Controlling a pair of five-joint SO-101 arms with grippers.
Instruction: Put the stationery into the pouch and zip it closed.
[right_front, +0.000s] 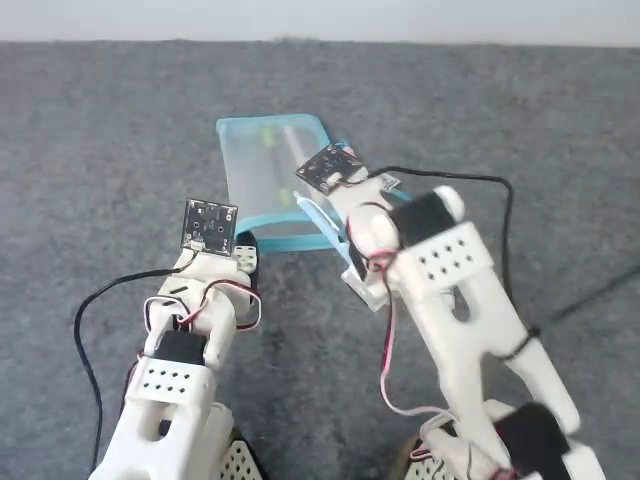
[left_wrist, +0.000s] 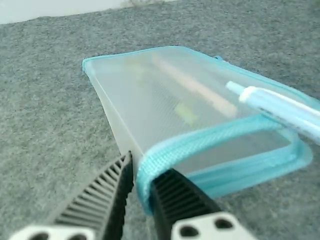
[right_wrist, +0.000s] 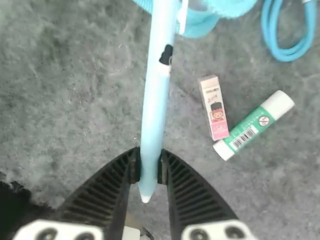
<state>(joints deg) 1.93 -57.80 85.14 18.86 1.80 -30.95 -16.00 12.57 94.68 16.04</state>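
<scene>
Pouch (right_front: 262, 185) is held tilted over the grey table (right_front: 100, 130), zip edge toward the arms. It's thin, soft, floppy plastic, and I judge it slides and buckles if pushed, so the zip edge is the place to hold. My left gripper (left_wrist: 146, 169) is pinched tight on that teal edge. Right gripper (right_wrist: 148, 156) is clamped on one end of the pen (right_wrist: 156, 85), with the far end at the pouch mouth; I can't tell if it's inside. Pen looks light, stiff and slick, and gripped that far back it may swivel. Eraser (right_wrist: 214, 107) and glue stick (right_wrist: 252, 125) lie close together beside the pen, maybe touching, with a teal cord (right_wrist: 282, 35) near. The sagging upper lip is likely what blocks entry.
</scene>
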